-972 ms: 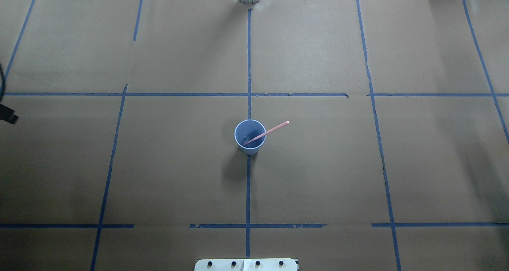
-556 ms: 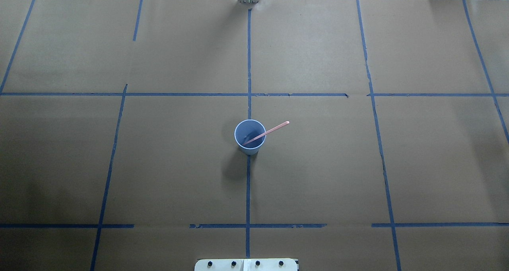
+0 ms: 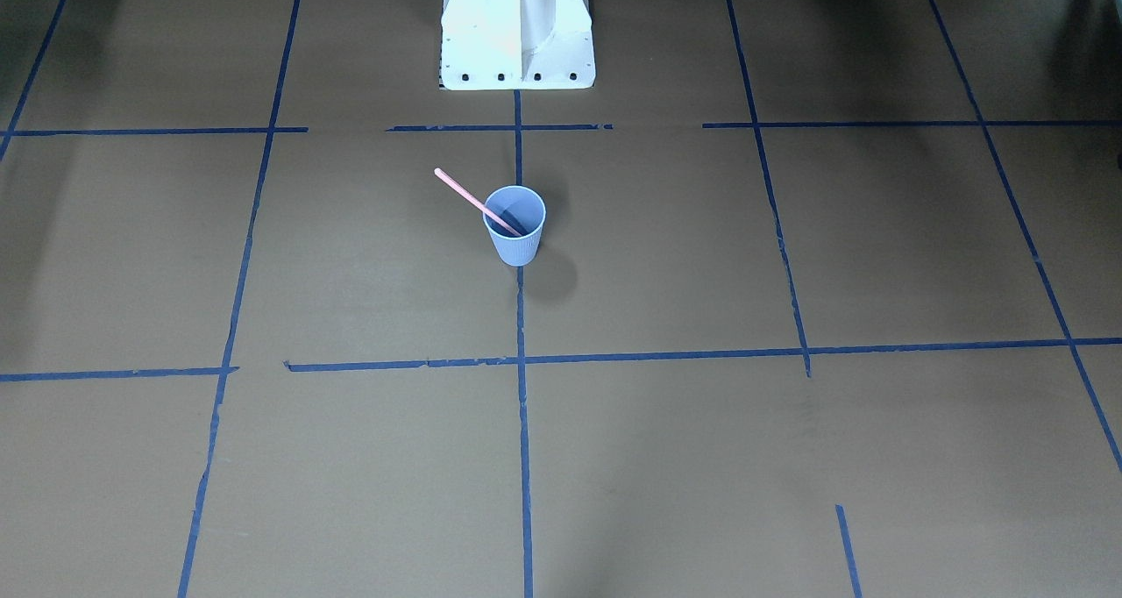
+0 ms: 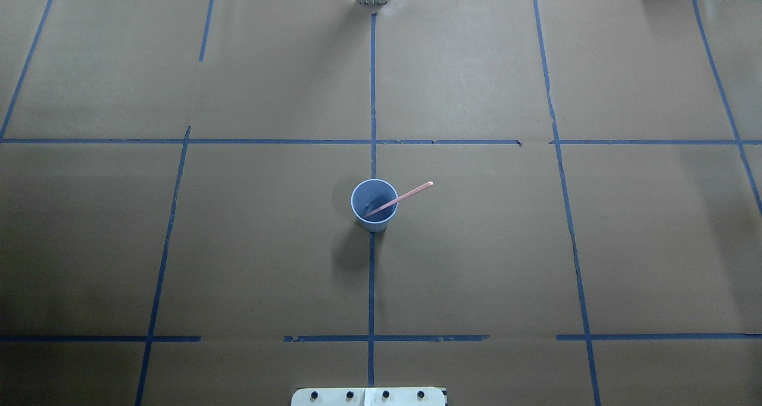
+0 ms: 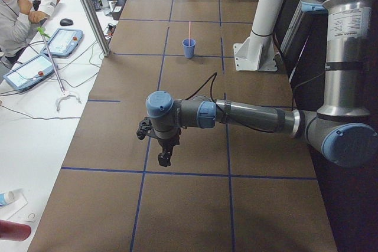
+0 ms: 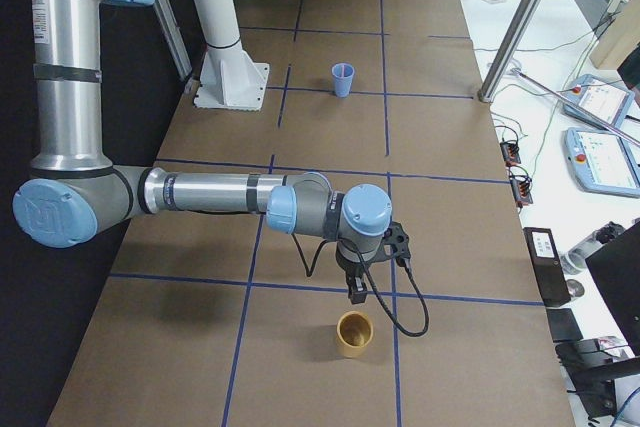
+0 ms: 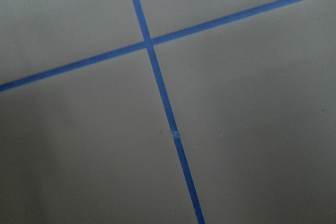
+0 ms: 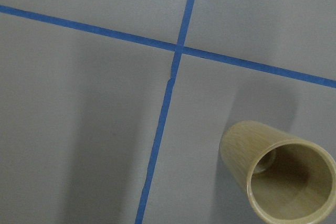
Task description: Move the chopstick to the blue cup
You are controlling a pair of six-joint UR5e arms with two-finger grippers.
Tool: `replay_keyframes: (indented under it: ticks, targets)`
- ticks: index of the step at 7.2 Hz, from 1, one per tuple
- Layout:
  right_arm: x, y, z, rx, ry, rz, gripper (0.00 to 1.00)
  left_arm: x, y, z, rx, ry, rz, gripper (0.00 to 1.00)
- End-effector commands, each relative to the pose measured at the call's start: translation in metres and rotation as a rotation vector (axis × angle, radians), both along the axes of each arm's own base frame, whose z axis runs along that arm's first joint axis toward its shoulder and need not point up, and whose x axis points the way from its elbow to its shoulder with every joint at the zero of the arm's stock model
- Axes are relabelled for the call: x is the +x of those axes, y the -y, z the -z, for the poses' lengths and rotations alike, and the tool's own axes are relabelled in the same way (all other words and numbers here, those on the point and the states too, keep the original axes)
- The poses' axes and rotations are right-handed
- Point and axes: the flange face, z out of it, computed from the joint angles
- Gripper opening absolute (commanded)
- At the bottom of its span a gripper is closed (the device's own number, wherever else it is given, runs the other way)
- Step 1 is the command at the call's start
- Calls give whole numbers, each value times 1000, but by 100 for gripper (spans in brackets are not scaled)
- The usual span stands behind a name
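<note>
Brown-papered table, frame centre: the chopstick (image 4: 411, 193) leans in the blue cup (image 4: 374, 225).
I judge the transfer done. My left gripper (image 5: 164, 159) and right gripper (image 6: 357, 292) hang well apart from it; I cannot tell whether either is spread or closed. Next, only parking.

- Soft light from overhead; brown paper-covered table (image 4: 476, 263) mid-toned in the overhead view, dimmer toward the lower left.
- Blown out to white along the far edge there.
- Soft round shadow beside the pale blue ribbed paper cup (image 3: 518, 247), on the robot's left side of it.
- Dark top corners in the front-facing view.
- Grey, washed-out, slightly soft in both wrist views, with broad blurred shadows, one behind the tan wooden cylindrical cup (image 8: 247, 148).
- Brighter, sharp side views.
</note>
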Motion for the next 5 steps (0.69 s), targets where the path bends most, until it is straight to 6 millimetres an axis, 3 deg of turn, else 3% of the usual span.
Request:
replay_keyframes:
  ticks: [1, 2, 5]
  targets:
    - [0, -1, 0, -8, -3, -6, 100, -9, 2, -5, -8, -24, 25, 100]
    - [0, 0, 2, -4, -3, -6, 100, -38, 6, -2, -13, -21, 87, 100]
    - [-3, -1, -1, -14, 6, -7, 100, -46, 0, -18, -56, -18, 106, 100]
